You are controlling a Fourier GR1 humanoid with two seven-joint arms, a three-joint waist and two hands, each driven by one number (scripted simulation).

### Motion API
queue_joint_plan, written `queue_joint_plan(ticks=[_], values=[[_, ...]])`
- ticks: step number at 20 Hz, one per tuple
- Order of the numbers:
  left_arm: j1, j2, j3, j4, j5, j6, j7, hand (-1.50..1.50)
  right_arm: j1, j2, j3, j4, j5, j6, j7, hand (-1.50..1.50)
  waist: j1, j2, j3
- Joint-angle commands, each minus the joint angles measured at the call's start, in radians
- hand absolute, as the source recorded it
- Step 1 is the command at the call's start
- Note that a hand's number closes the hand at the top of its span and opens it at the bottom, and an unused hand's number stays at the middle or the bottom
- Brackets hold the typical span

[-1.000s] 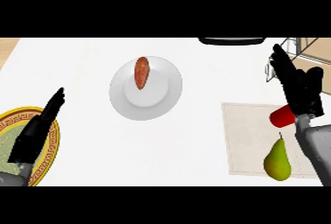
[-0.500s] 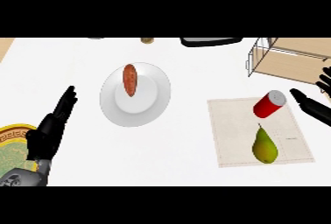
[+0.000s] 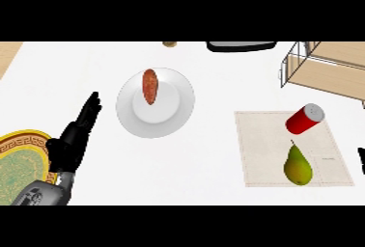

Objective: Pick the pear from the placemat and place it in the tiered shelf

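1. The right hand showed only as a dark sliver at the view's right edge, just off the placemat's right border; whether its fingers were spread or curled could not be told.
2. The pear lay on the placemat, toward its near right part, to the left of that sliver and close to it. Its long axis ran near-to-far, thin stem end pointing away from the robot and broad base toward it.
3. A red can lay tilted on the placemat beyond the pear, just apart from the stem.
4. The tiered shelf stood past the placemat's far right corner.
5. The left hand rested with straight fingers, holding nothing, well apart from the placemat on its left, beyond a white plate.
6. Judged from this, the right hand was much the nearer to the pear, and a sideways reach leftward would meet its flank.
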Motion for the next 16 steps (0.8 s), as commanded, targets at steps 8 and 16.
queue_joint_plan(ticks=[8,16], values=[[-0.102,-0.065,-0.018,0.057,-0.031,-0.036,0.043,0.00,0.363,-0.095,0.124,-0.333,0.091,0.196,0.156,-1.50,0.063,0.011,-0.006],[-0.094,-0.082,-0.021,0.058,-0.061,-0.036,0.039,0.00,0.463,-0.271,0.214,-0.590,0.329,0.178,0.583,-1.50,0.084,0.016,-0.007]])
